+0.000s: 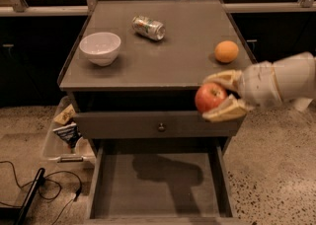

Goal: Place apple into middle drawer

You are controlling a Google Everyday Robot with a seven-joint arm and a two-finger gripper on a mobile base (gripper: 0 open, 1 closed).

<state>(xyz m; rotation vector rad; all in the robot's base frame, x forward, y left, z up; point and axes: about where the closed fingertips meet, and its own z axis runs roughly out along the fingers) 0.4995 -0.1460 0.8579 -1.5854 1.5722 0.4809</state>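
Note:
The red apple (209,96) is held in my gripper (207,98), whose two tan fingers are shut on it from above and below. The gripper reaches in from the right and holds the apple in the air just in front of the cabinet's front edge, at the right. The apple hangs above the right part of the open middle drawer (123,189), a wide grey box with a bare floor pulled out at the bottom. The arm's shadow falls on the drawer floor.
On the cabinet top (168,56) stand a white bowl (100,48), a crushed can (148,27) and an orange (226,51). A shut drawer front with a brass knob (161,127) sits above the open drawer. A clear bin of snack bags (64,130) and a black cable (29,194) lie at the left.

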